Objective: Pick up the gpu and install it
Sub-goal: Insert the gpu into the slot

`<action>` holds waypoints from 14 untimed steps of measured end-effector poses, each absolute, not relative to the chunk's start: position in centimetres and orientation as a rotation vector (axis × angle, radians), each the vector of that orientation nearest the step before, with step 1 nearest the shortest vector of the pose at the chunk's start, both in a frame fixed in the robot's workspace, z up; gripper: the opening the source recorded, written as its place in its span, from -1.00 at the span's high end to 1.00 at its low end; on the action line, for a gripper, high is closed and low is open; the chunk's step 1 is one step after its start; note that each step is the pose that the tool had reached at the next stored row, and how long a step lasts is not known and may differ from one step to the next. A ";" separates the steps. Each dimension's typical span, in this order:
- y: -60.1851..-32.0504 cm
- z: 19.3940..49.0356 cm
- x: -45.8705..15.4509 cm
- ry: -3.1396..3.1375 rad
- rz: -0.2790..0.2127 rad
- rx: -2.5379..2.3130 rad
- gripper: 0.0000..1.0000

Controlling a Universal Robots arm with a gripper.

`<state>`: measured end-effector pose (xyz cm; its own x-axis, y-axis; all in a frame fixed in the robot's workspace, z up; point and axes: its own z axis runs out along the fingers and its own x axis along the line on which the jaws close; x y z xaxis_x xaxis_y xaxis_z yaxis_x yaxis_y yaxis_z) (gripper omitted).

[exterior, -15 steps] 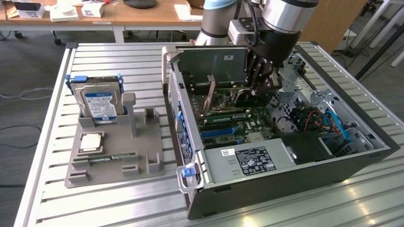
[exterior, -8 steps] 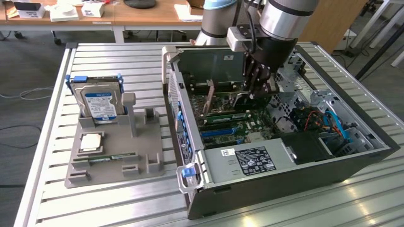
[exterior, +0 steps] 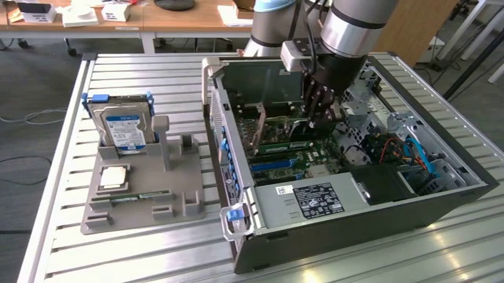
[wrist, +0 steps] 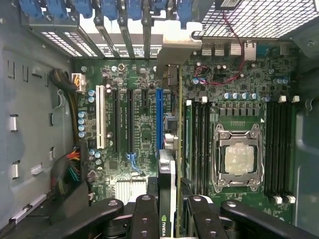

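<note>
Clamping the gpu [wrist: 167, 169] between partly closed jaws, the gripper [wrist: 172, 210] holds it edge-on inside the open computer case [exterior: 354, 218], over the motherboard [wrist: 139, 124], just beside the blue expansion slot [wrist: 159, 114], bracket toward the rear.

Ribbed bare-metal table [exterior: 55, 194], matt grey plastic tray [exterior: 185, 177], gpu [wrist: 168, 174] with pale metal bracket [wrist: 174, 47]
</note>
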<state>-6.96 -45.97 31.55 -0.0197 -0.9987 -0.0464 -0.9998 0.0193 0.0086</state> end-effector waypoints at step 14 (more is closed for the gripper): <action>-46.0 29.9 -7.1 2.202 0.061 -2.201 0.46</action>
